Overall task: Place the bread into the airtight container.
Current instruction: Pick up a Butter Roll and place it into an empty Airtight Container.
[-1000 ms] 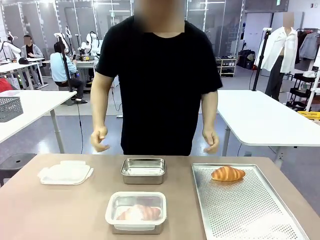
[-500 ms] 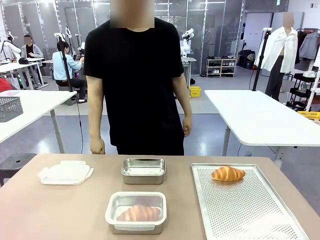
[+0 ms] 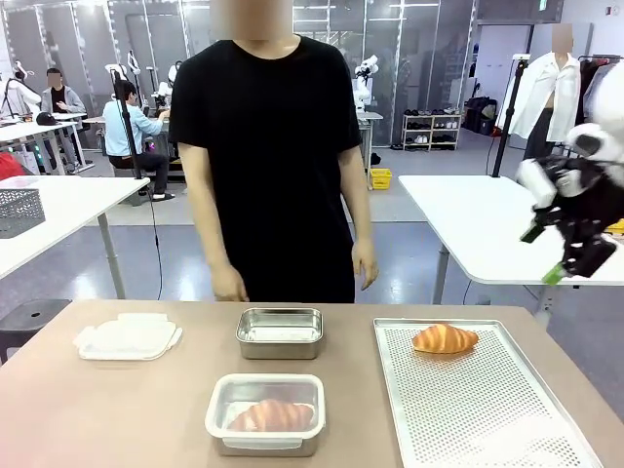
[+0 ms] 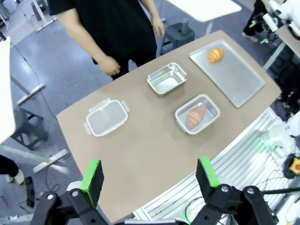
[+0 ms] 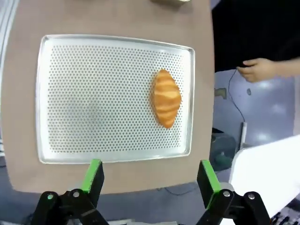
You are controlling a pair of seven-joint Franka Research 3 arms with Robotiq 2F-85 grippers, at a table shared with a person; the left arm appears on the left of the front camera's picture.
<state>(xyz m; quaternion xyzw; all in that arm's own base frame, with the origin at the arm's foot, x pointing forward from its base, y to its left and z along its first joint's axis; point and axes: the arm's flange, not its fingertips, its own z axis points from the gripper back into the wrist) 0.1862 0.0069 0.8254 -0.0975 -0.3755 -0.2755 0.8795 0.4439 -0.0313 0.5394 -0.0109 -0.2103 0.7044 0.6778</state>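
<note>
Across the table, front view: we see the golden, ridged croissant (image 3: pixel 445 338) lying at the far end of the perforated metal baking tray (image 3: pixel 487 409), on the robot's right.
Containers: the empty rectangular steel container (image 3: pixel 280 332) sits mid-table, apart from the tray. A second steel container (image 3: pixel 264 414), nearer us, already holds a croissant under what looks like a clear lid. A loose translucent clip lid (image 3: pixel 128 337) lies to the left.
Right fingers (image 3: pixel 553 276): spread, empty, high off the table's right side.
Person: standing at the far edge, one hand (image 3: pixel 230 286) hanging just behind the empty container.
Left wrist view: left fingers (image 4: pixel 92 180) spread wide, holding nothing, high above the whole table (image 4: pixel 140 154).
Right wrist view: the spread fingers frame the tray from above, and the croissant lies near one short rim, untouched.
Risk, as we judge it: the soft bread could crush under a hard squeeze, or skid on the smooth metal if pinched off-centre. Carried across, it could catch on the container's rim, and the person's hand nearby could lie in the path.
</note>
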